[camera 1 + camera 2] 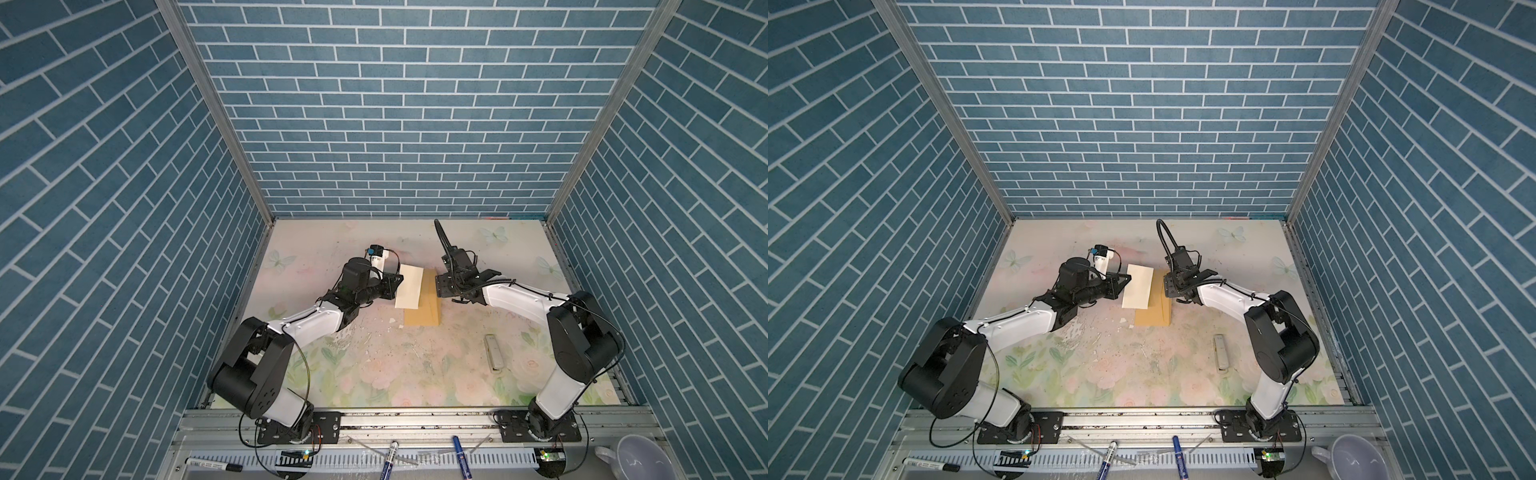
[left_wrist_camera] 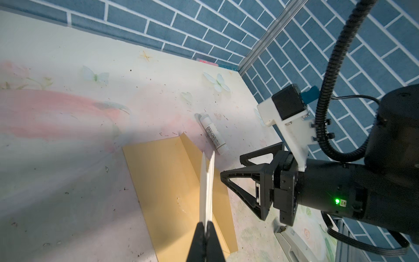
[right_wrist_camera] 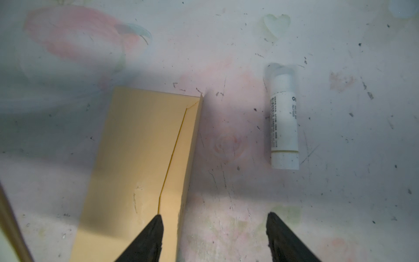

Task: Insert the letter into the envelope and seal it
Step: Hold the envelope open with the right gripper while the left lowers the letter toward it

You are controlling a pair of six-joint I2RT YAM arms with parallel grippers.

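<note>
My left claw (image 2: 205, 228) clenches the letter (image 1: 409, 289) over the envelope (image 1: 428, 316). My right claw (image 3: 215, 217) stands released. Insertion and sealing are not done yet.

Between the spread fingers of the right claw (image 3: 214, 214) the desk (image 3: 226, 177) is bare. Ahead of this claw, a white glue stick (image 3: 284, 127) lies apart from the envelope (image 3: 140, 147). The letter (image 2: 206, 188), folded and clamped in the left claw (image 2: 205, 223), hangs over the envelope, between both claws.
</note>
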